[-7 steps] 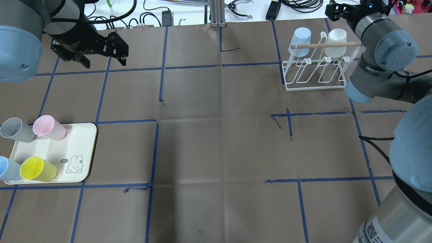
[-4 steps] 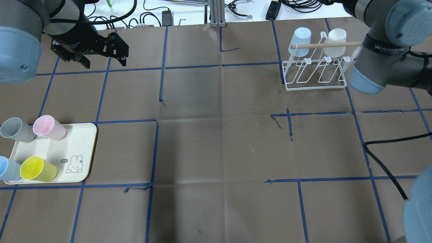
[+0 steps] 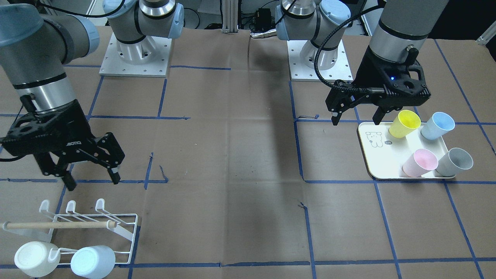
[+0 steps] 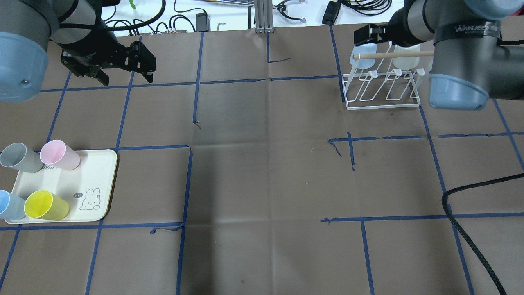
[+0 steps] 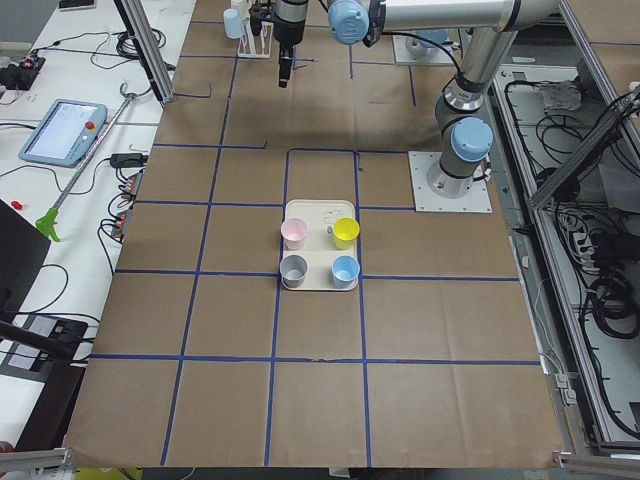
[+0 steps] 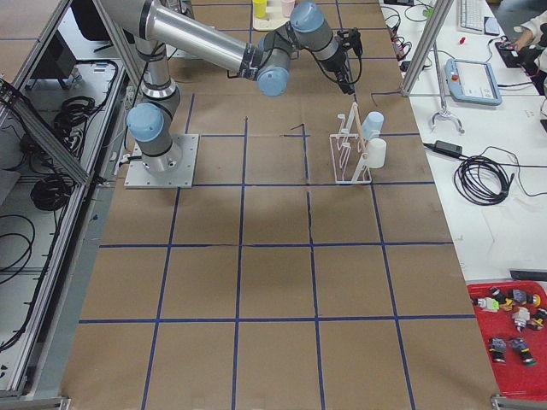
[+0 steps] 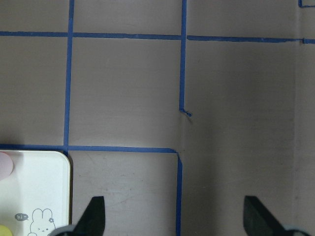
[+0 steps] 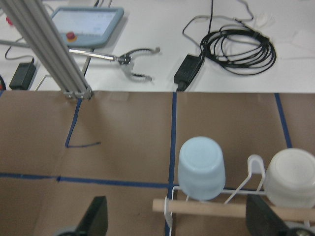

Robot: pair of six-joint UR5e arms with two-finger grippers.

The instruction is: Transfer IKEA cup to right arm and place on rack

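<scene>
With the left gripper (image 3: pixel 355 121) spread and empty high above the table, away from the tray (image 3: pixel 381 155) and the right gripper (image 3: pixel 92 182) likewise spread far from it, treat the yellow cup (image 3: pixel 404 123) on the tray as light, rigid, probably slippery plastic: pinch across its wall below the rim.

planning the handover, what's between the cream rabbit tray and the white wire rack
Only bare brown paper crossed by blue tape lines, seen in the overhead view.
</scene>
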